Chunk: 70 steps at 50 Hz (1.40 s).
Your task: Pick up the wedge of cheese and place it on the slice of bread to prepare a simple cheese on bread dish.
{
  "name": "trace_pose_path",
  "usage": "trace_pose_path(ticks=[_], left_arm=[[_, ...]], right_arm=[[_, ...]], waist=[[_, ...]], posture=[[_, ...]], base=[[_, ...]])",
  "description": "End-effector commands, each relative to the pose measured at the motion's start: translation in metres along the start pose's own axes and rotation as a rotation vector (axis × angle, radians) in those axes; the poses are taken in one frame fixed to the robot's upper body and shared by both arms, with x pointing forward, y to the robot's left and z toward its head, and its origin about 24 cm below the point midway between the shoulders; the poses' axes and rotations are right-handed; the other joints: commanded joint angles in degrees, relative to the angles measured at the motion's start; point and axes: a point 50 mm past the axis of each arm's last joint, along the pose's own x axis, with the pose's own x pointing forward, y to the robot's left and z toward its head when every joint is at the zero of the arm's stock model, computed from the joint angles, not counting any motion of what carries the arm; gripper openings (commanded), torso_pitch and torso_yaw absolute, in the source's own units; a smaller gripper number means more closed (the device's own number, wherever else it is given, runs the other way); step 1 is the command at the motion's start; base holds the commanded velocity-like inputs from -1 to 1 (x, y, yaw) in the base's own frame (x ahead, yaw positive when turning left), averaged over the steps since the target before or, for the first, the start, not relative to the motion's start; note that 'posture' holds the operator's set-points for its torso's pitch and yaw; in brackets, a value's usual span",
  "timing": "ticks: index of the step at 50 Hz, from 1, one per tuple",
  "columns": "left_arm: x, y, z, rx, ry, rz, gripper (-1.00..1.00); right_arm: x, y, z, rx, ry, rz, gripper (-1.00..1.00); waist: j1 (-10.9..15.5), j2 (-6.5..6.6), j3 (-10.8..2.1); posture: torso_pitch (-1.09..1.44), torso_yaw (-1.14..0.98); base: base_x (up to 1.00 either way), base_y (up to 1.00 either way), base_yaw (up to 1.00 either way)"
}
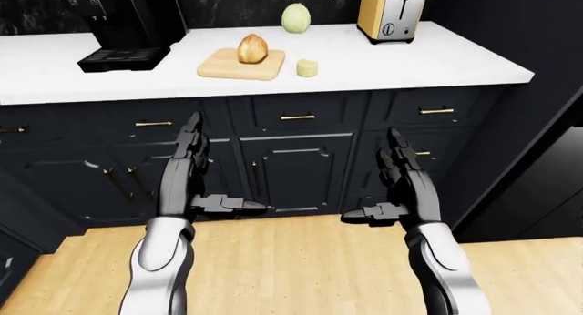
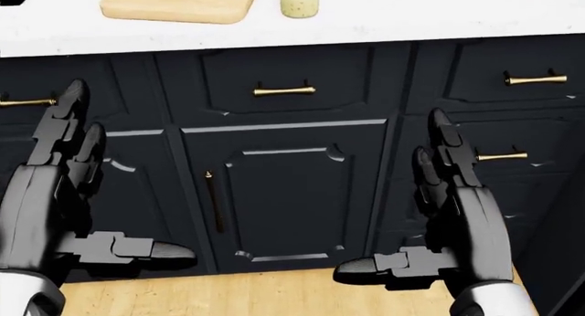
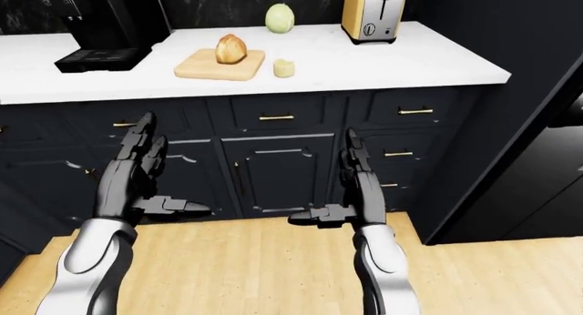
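The pale yellow wedge of cheese (image 1: 307,68) sits on the white counter (image 1: 437,62), just right of a wooden cutting board (image 1: 238,68). The golden-brown bread (image 1: 252,49) stands on that board. Both hands hang well below the counter, before the dark cabinet doors. My left hand (image 1: 219,171) is open, fingers pointing up and thumb out to the right, holding nothing. My right hand (image 1: 378,178) is open the same way, thumb out to the left, empty. In the head view only the board's lower edge (image 2: 173,8) and the cheese (image 2: 299,2) show at the top.
A black coffee machine (image 1: 128,28) stands at the counter's left, a pale green round vegetable (image 1: 295,18) behind the board, a yellow toaster (image 1: 391,13) at the right. Dark cabinets with brass handles (image 1: 297,116) lie below. A dark tall unit (image 1: 547,158) stands right. The floor is wood.
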Motion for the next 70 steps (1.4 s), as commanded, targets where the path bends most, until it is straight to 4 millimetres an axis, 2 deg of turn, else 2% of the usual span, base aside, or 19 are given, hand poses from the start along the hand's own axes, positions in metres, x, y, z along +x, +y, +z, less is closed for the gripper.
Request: trace_pose_path(ticks=[1,5,7,9,14,17,22,24,25,31,35,36,38,42,46,55,60,61,70], left_arm=[[-0.001,0.003,0.016,0.018,-0.089,0.021,1.0],[-0.001,0.004,0.018,0.02,-0.092,0.021,1.0],[-0.001,0.004,0.019,0.021,-0.095,0.023,1.0],[0.0,0.004,0.021,0.022,-0.098,0.023,1.0],[0.002,0.004,0.031,0.028,-0.113,0.02,1.0],[0.003,0.003,0.033,0.029,-0.115,0.016,1.0],[0.003,0.003,0.034,0.029,-0.118,0.015,1.0],[0.003,0.003,0.034,0.029,-0.118,0.015,1.0],[0.003,0.004,0.034,0.031,-0.119,0.015,1.0],[0.002,0.005,0.038,0.031,-0.121,0.017,1.0],[0.001,0.005,0.039,0.037,-0.121,0.012,1.0],[0.001,0.006,0.039,0.037,-0.123,0.013,1.0],[0.0,0.006,0.04,0.036,-0.124,0.014,1.0],[0.0,0.006,0.044,0.035,-0.13,0.016,1.0],[-0.001,0.006,0.045,0.032,-0.134,0.016,1.0],[0.001,0.005,0.039,0.028,-0.128,0.016,1.0],[0.0,0.005,0.04,0.029,-0.129,0.017,1.0],[-0.001,0.005,0.041,0.03,-0.129,0.016,1.0],[0.0,0.004,0.043,0.034,-0.133,0.012,1.0]], right_arm=[[0.0,0.008,0.018,0.034,-0.095,0.045,1.0],[0.0,0.004,0.024,0.04,-0.125,0.026,1.0],[0.001,0.003,0.022,0.04,-0.129,0.026,1.0],[0.0,0.002,0.027,0.048,-0.149,0.019,1.0],[-0.002,-0.002,0.039,0.007,-0.172,-0.019,1.0],[-0.004,-0.004,0.043,-0.001,-0.189,-0.034,1.0],[-0.008,-0.005,0.048,-0.006,-0.208,-0.048,1.0],[-0.009,-0.007,0.049,-0.008,-0.214,-0.052,1.0],[-0.01,-0.007,0.05,-0.008,-0.217,-0.054,1.0],[-0.012,-0.009,0.057,-0.015,-0.237,-0.059,1.0],[-0.012,-0.01,0.057,-0.019,-0.232,-0.067,1.0],[-0.012,-0.011,0.059,-0.019,-0.237,-0.068,1.0],[-0.013,-0.012,0.062,-0.02,-0.245,-0.071,1.0],[-0.015,-0.013,0.068,-0.02,-0.256,-0.078,1.0],[-0.016,-0.014,0.067,-0.023,-0.253,-0.08,1.0],[-0.015,-0.017,0.063,-0.009,-0.254,-0.088,1.0],[-0.015,-0.018,0.064,-0.006,-0.256,-0.093,1.0],[-0.016,-0.018,0.064,-0.005,-0.258,-0.094,1.0],[-0.018,-0.02,0.074,-0.005,-0.279,-0.103,1.0]], waist=[[2.19,-2.63,-0.75],[-0.12,1.5,0.41],[0.46,4.94,-2.25],[1.15,1.95,0.76],[1.07,1.88,-1.22],[1.24,0.39,1.79],[1.85,-2.45,0.25],[1.54,-6.23,-1.47],[1.0,-3.2,0.9],[0.68,-1.67,-0.47],[1.38,3.74,-1.38],[1.48,0.84,-1.59],[2.43,2.81,0.13],[2.33,0.88,-0.42],[0.48,-5.01,-1.24],[-1.59,-0.51,-0.38],[-1.53,7.91,-1.46],[-0.98,5.11,-0.54],[1.16,2.67,-0.61]], posture=[[0.0,0.0],[0.0,0.0],[0.0,0.0],[0.0,0.0],[0.0,0.0],[0.0,0.0],[0.0,0.0],[0.0,0.0],[0.0,0.0],[0.0,0.0],[0.0,0.0],[0.0,0.0],[0.0,0.0],[0.0,0.0],[0.0,0.0],[0.0,0.0],[0.0,0.0],[0.0,0.0],[0.0,0.0]], base=[[0.12,0.0,0.96],[0.11,0.0,1.0],[0.11,0.0,1.0],[0.09,0.6,0.0],[0.07,0.0,0.0],[0.54,0.0,0.0],[0.62,0.0,0.0],[0.62,0.0,0.0],[0.62,0.0,0.0],[0.5,0.0,0.0],[0.13,0.16,0.0],[0.13,0.27,0.0],[0.13,0.29,0.0],[0.13,0.33,0.0],[0.17,0.36,0.0],[0.31,0.38,0.0],[0.39,0.21,0.0],[0.39,0.2,0.0],[0.38,0.03,0.0]])
